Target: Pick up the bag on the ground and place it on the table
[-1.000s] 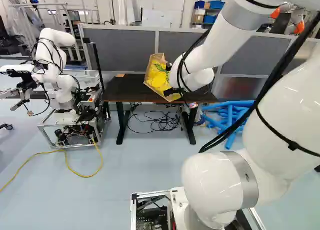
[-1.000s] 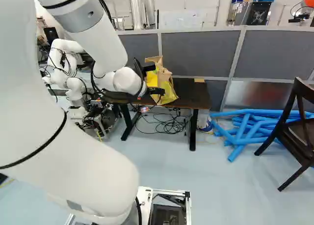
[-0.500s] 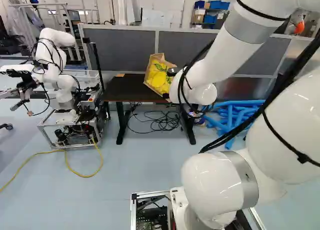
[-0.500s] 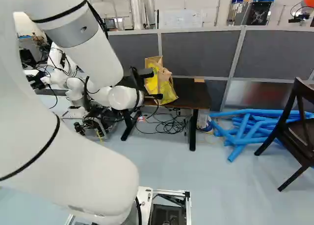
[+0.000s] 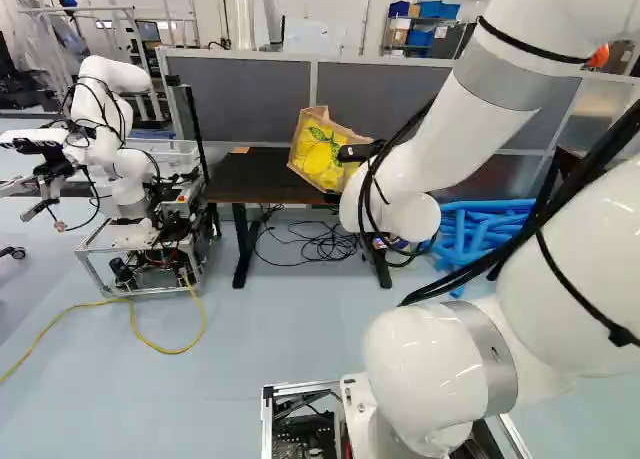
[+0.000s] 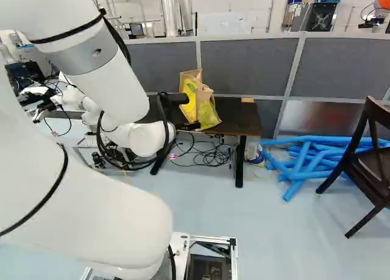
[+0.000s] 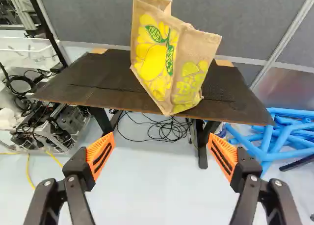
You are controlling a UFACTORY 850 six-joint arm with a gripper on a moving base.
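Observation:
The black gripper (image 6: 190, 126) shows partly past the arm in the right base view, near the table's front. In the wrist view the gripper (image 7: 162, 139) is open, its orange-padded fingers wide apart with nothing between them. Ahead of it, the tan and yellow bag (image 7: 156, 63) with a fruit print rests tilted on the dark table (image 7: 78, 85), its lower corner at the front edge. A gap separates fingers and bag. The same bag (image 5: 320, 154) appears left of the wrist in the left base view.
Black cables (image 7: 164, 129) lie on the floor under the table. Blue tubes (image 6: 304, 161) are heaped right of it, and a dark chair (image 6: 365, 164) stands further right. Another robot (image 5: 120, 169) stands left of the table. Grey partitions (image 6: 250, 66) rise behind.
My arm has drawn back from the bag, its wrist shifting left in the right base view, which uncovers more of the bag. The bag keeps its place on the table. The base has not moved.

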